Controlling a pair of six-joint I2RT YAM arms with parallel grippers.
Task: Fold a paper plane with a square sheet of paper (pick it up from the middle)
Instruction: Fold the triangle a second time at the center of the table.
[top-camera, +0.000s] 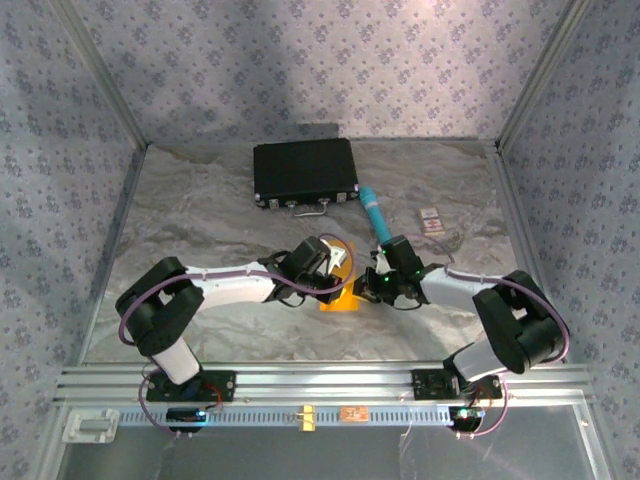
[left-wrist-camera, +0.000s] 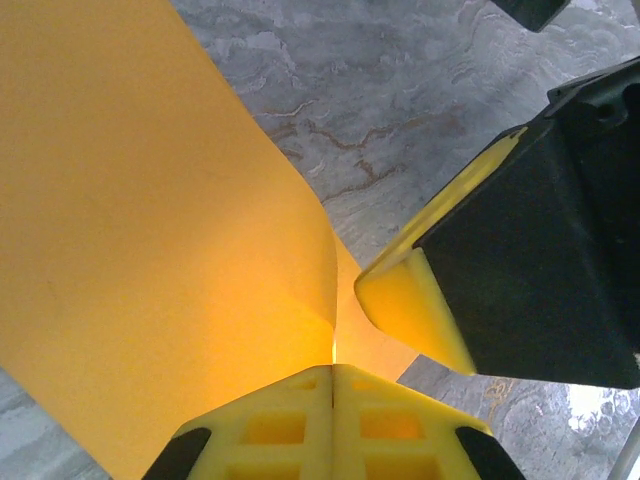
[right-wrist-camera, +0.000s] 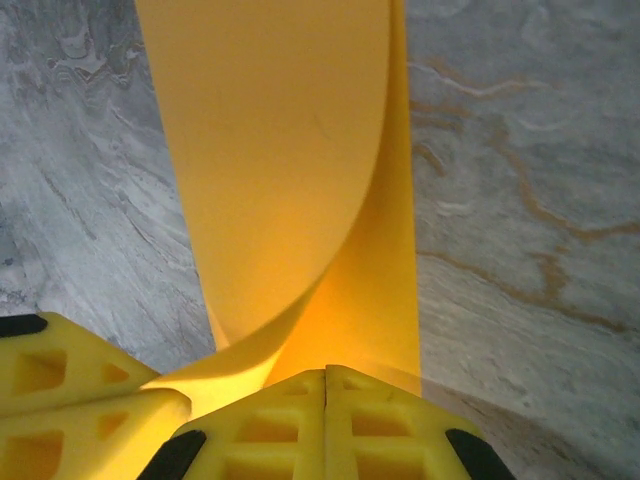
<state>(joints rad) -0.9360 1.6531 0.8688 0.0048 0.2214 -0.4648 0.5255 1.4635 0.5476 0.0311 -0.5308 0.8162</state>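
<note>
The left arm (top-camera: 215, 285) reaches from its base at the near left edge towards the middle of the grey marbled table (top-camera: 200, 220). At the far side, just left of centre, a black case (top-camera: 305, 172) lies flat with its handle facing near. The left gripper (top-camera: 340, 272) sits at the middle of the table. In the left wrist view its two yellow fingers (left-wrist-camera: 290, 430) are pressed together with no gap between them, clamped on an edge of the square sheet of paper (left-wrist-camera: 150, 250). From that pinch the orange-yellow sheet rises and curls away to the left in a broad, smooth bend, lifted off the table there. In the top view the square sheet of paper (top-camera: 336, 300) shows as a small orange patch between the two grippers, with part of it on the table just near of them. A teal tube (top-camera: 375, 212) lies beyond the grippers, angled from the case's right corner towards the right gripper. The right gripper (top-camera: 368, 284) faces the left one from close by, and one of its yellow-edged fingers (left-wrist-camera: 420, 300) stands just beside the left gripper's tips. In the right wrist view its own fingers (right-wrist-camera: 390, 430) are also closed tight, gripping the paper where two layers come together, and the sheet curves up and away from them. The left gripper's fingers (right-wrist-camera: 80, 400) lie just beside them at the lower left. A small card-like item (top-camera: 432, 220) lies further right, apart from the tube, and the right arm (top-camera: 500, 315) runs back to its base at the near right.
</note>
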